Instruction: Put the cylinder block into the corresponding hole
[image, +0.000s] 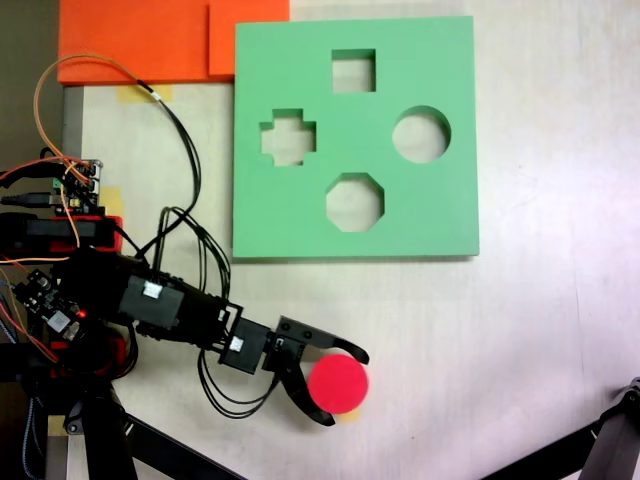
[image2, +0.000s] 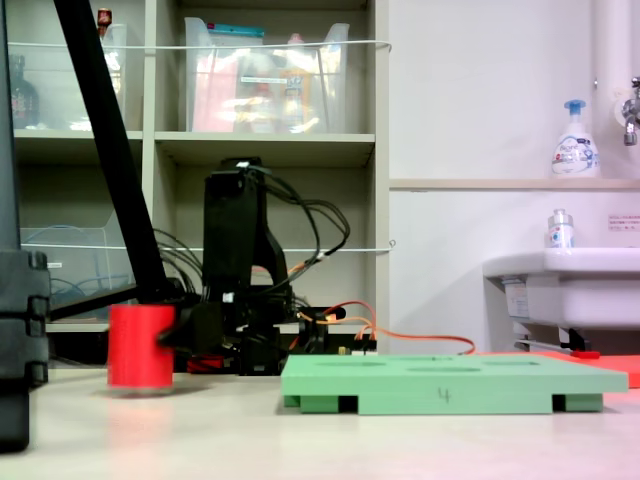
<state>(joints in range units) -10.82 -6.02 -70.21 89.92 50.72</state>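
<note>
From above I see the green foam board (image: 290, 220) lying flat on the pale table (image: 520, 340), and I place everything else against it. The circular cutout (image: 421, 135) sits toward the board's right edge, with a square cutout (image: 353, 71) up and left of it, an octagonal cutout (image: 354, 201) down and left of it, and a cross-shaped cutout (image: 288, 137) farthest left. The red cylinder (image: 338, 385) stands upright on the table below the board's near edge, well apart from it and roughly under the octagonal cutout. My gripper (image: 343, 387) reaches in from the left below the board, its two black jaws spread wide with one on each side of the cylinder; I cannot tell whether either jaw actually presses the foam. In the low side view the cylinder (image2: 141, 346) rests on the table to the left of the board (image2: 455, 383), clear of it, with the arm (image2: 235, 260) standing behind it. Two orange foam sheets (image: 150, 40) lie beyond the board's top-left corner, one of them touching it.
</note>
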